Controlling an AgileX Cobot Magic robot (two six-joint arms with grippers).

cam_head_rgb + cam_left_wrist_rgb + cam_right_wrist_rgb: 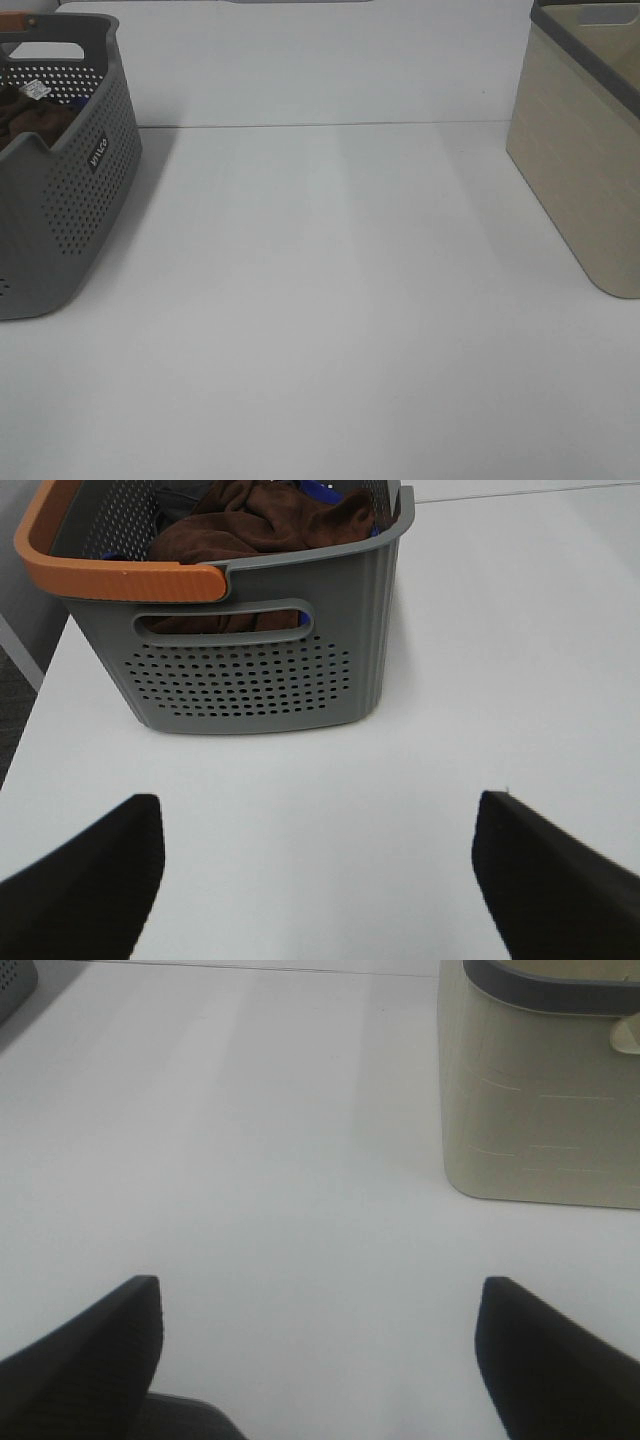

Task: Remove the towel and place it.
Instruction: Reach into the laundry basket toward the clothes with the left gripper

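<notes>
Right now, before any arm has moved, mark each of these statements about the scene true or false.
1. The brown towel lies inside the grey basket. True.
2. The left gripper is shut on the towel. False: it is open, holds nothing, and is short of the basket.
3. The basket has an orange handle. True.
4. The beige bin touches the grey basket. False: they stand apart, at opposite sides of the table.
5. The right gripper holds a cloth. False: it is open and holds nothing, above the table near the bin.
</notes>
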